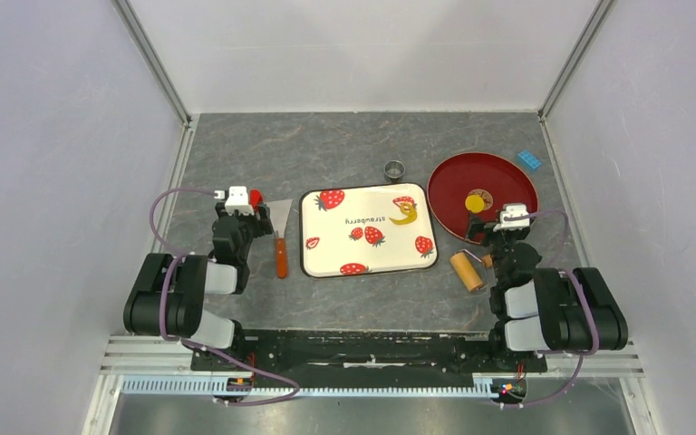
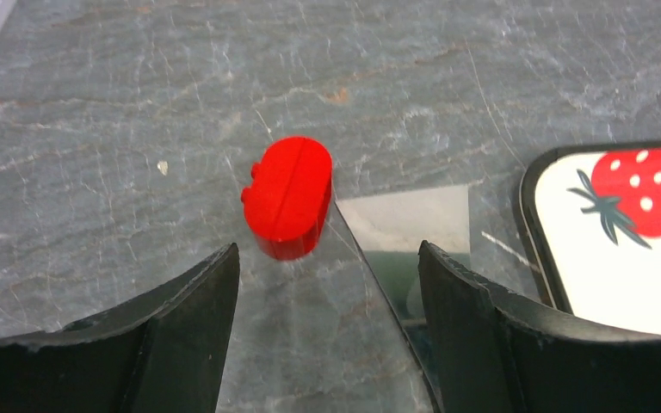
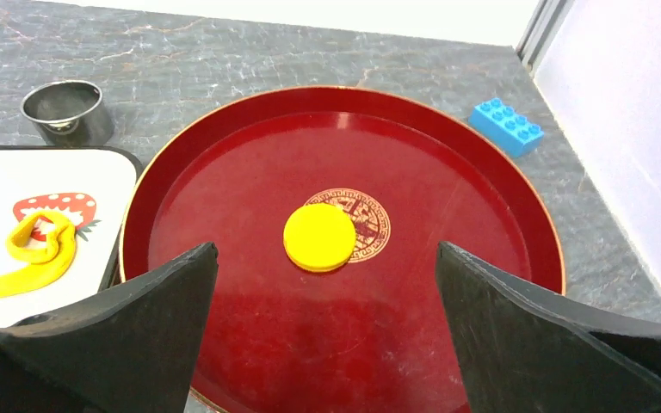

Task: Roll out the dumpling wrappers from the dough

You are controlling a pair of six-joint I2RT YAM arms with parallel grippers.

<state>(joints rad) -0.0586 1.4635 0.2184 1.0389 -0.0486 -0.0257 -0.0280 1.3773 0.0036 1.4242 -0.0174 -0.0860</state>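
A round yellow dumpling wrapper (image 1: 476, 203) lies in the middle of the red round plate (image 1: 517, 172); it shows in the right wrist view (image 3: 319, 237) on the plate (image 3: 482, 189). A yellow dough scrap (image 1: 405, 214), curled like a crescent, lies on the white strawberry tray (image 1: 326, 245), also seen in the right wrist view (image 3: 30, 254). My right gripper (image 1: 513, 220) is open and empty over the plate's near edge (image 3: 327, 344). My left gripper (image 1: 238, 201) is open and empty left of the tray, over the bare table (image 2: 327, 344).
A small metal ring cutter (image 1: 394, 169) stands behind the tray. A tan wooden roller (image 1: 468, 270) lies right of the tray. A scraper with an orange handle (image 1: 281, 245) and a red block (image 2: 288, 196) lie by the left gripper. A blue brick (image 1: 529, 159) sits far right.
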